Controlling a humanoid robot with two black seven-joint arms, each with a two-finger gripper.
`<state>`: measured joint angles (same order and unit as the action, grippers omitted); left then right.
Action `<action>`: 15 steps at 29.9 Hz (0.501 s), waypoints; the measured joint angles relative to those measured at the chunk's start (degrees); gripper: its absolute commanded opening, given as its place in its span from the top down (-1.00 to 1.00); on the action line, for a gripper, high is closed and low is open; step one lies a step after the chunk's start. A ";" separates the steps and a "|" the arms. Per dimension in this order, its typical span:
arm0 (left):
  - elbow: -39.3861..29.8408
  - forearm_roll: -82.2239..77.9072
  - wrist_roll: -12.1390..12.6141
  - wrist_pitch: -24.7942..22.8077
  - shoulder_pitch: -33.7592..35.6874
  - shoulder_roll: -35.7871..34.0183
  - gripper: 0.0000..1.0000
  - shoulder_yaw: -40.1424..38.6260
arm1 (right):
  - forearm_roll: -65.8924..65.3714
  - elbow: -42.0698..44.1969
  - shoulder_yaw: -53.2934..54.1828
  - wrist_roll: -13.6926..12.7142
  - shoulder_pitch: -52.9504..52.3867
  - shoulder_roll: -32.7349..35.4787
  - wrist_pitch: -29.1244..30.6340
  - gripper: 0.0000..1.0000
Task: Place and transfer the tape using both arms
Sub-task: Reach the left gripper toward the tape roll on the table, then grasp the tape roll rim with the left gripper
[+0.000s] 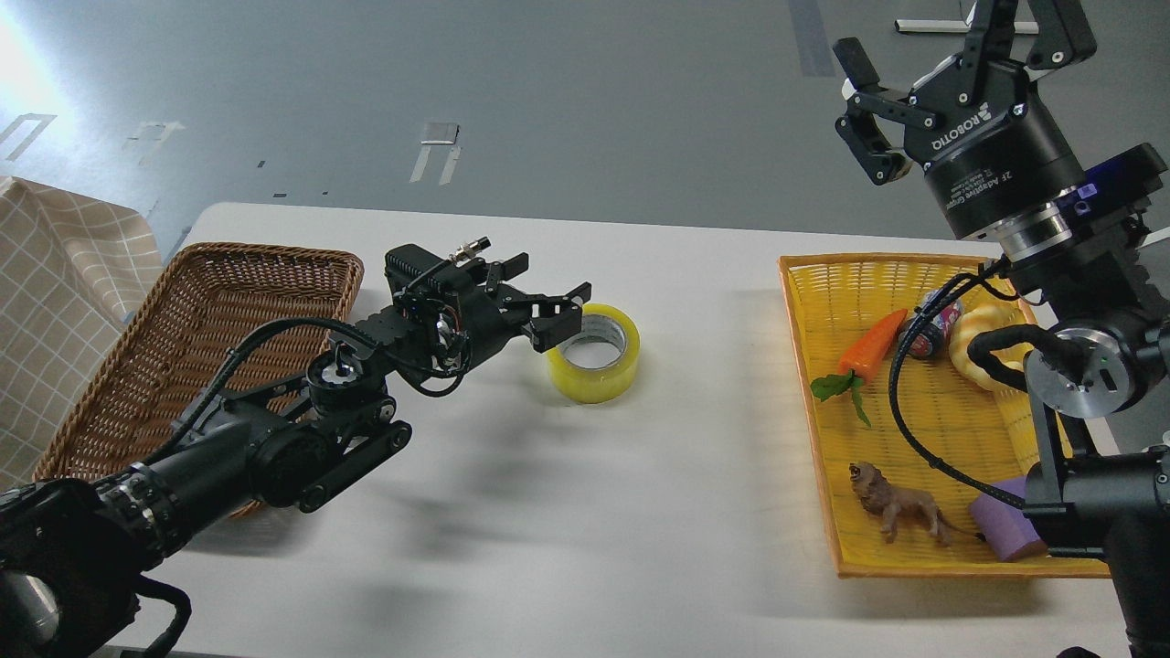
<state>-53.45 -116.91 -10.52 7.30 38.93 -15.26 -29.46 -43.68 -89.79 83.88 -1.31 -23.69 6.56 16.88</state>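
Note:
The yellow tape roll [599, 361] lies flat on the white table [585, 512], near its middle, with its grey-white core facing up. My left gripper [553, 306] is open and low, at the roll's left rim, with one finger [551, 330] over the rim's edge and the other behind it. It holds nothing. My right gripper [951, 55] is open and empty, raised high at the upper right, above the yellow tray. One of its fingers is partly cut off by the top edge.
A brown wicker basket [196, 356] stands at the left. A yellow tray [823, 384] at the right holds a carrot toy [868, 347], a can [937, 322], a bread toy [983, 338], a lion figure [896, 507] and a purple block [1005, 530]. A checked cloth [55, 302] lies far left.

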 measured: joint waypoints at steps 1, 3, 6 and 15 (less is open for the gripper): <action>0.04 0.06 -0.20 0.06 0.22 -0.04 -0.97 0.41 | 0.00 -0.01 0.05 0.00 0.14 0.14 0.00 -1.00; 0.18 0.13 -0.28 0.07 0.58 -0.04 -0.97 1.92 | 0.00 0.00 0.12 0.00 0.37 0.42 0.00 -1.00; 1.59 0.18 -0.15 0.08 1.02 0.24 -0.97 3.59 | 0.00 0.15 0.15 0.00 0.50 0.67 0.00 -1.00; 9.21 0.56 -0.14 -0.10 3.64 3.05 -0.97 7.83 | -0.01 0.13 0.30 0.00 1.62 2.56 0.00 -1.00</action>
<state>-44.24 -116.35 -10.65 7.20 42.56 -12.21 -21.63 -43.69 -89.66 84.18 -1.31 -22.07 9.12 16.88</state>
